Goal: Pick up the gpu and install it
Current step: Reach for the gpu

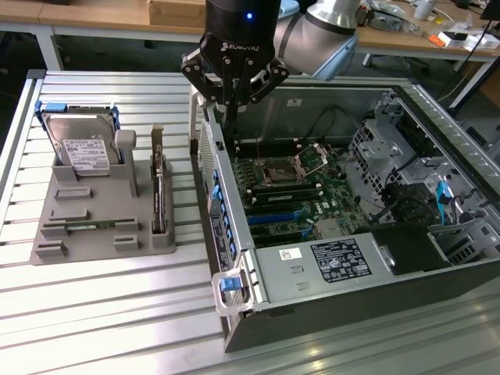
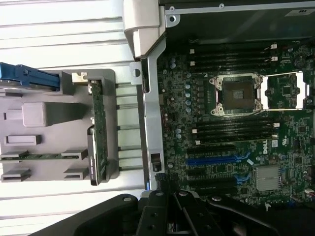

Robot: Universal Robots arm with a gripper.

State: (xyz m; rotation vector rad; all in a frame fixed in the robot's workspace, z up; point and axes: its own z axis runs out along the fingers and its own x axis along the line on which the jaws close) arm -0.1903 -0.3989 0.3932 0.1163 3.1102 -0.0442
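Note:
The gpu (image 1: 158,190) stands on its long edge in a slot at the near-case side of the grey holder (image 1: 101,205), green board and metal bracket showing; it appears as a narrow green strip, the gpu (image 2: 98,132), in the wrist view. My gripper (image 1: 233,116) hangs above the back wall of the open computer case (image 1: 234,234), to the exterior view's right of the gpu and well apart from it. Its fingers (image 2: 162,184) meet, shut with nothing between them. The motherboard (image 1: 293,183) lies exposed inside, with blue card slots (image 2: 216,160).
A silver hard drive (image 1: 80,148) with a white label leans in the holder's far end. A thin green memory stick (image 1: 87,226) lies in its front slot. The empty CPU socket (image 2: 235,94) sits on the motherboard; drive cages (image 1: 406,164) and cables crowd the case's right side.

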